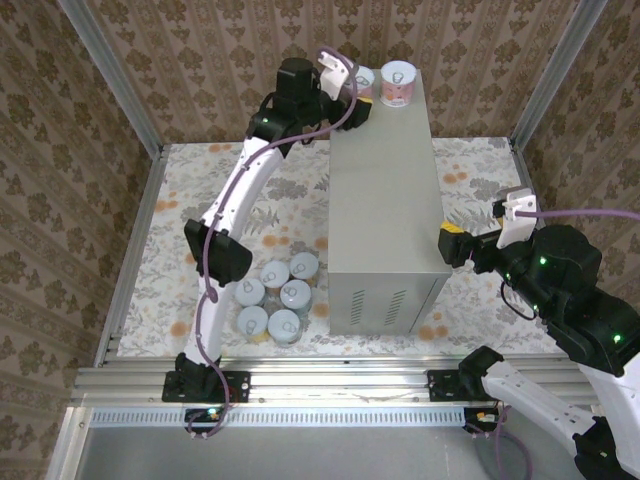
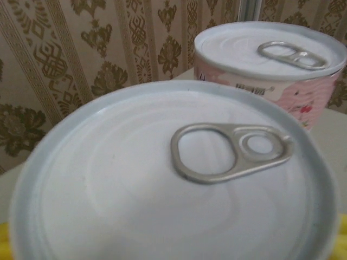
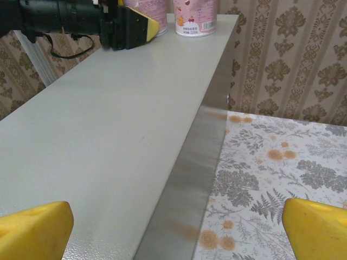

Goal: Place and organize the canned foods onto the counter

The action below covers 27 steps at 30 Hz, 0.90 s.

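Cans (image 1: 397, 85) at counter's (image 1: 385, 200) far edge, left hand (image 1: 355, 85) close

2 upright cans (image 1: 398, 84) with pull-tab lids stand side by side at the grey counter's (image 1: 385, 190) far end. 6 more cans (image 1: 295, 293) cluster upright on the floor beside its left wall.

left arm (image 1: 235, 190) reaches far forward, left tool (image 1: 350, 88) out at full stretch, grip unclear; right arm (image 1: 560, 290) sits folded back, right tool (image 3: 173, 227) aimed left, fingers wide apart.
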Each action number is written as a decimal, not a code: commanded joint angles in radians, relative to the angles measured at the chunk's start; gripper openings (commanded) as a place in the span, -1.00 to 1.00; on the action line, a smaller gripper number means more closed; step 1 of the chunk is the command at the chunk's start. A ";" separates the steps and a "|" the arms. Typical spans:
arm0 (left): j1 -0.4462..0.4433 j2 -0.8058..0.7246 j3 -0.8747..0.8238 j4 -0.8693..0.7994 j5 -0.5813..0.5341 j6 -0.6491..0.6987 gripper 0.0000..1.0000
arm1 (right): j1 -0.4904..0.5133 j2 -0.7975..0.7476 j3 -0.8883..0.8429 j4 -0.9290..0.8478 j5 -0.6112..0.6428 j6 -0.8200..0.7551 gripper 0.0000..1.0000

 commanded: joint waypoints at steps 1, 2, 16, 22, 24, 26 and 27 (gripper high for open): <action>0.005 0.028 0.026 0.016 0.001 0.032 0.60 | -0.004 -0.015 -0.012 0.020 0.019 0.020 1.00; 0.005 0.031 0.026 0.024 0.005 0.032 0.60 | -0.003 -0.015 -0.012 0.019 0.020 0.019 1.00; 0.003 0.051 0.032 0.046 0.007 0.032 0.80 | -0.004 -0.010 -0.032 0.035 0.023 0.020 1.00; 0.011 -0.025 -0.056 0.059 0.039 0.021 1.00 | -0.003 -0.003 -0.033 0.043 0.021 0.020 1.00; 0.018 -0.078 -0.135 0.085 0.046 0.013 1.00 | -0.004 -0.002 -0.034 0.048 0.018 0.020 1.00; 0.026 -0.131 -0.217 0.116 0.051 0.009 1.00 | -0.003 -0.001 -0.037 0.051 0.017 0.020 1.00; 0.028 -0.159 -0.257 0.131 0.051 0.008 1.00 | -0.004 0.000 -0.038 0.052 0.015 0.021 1.00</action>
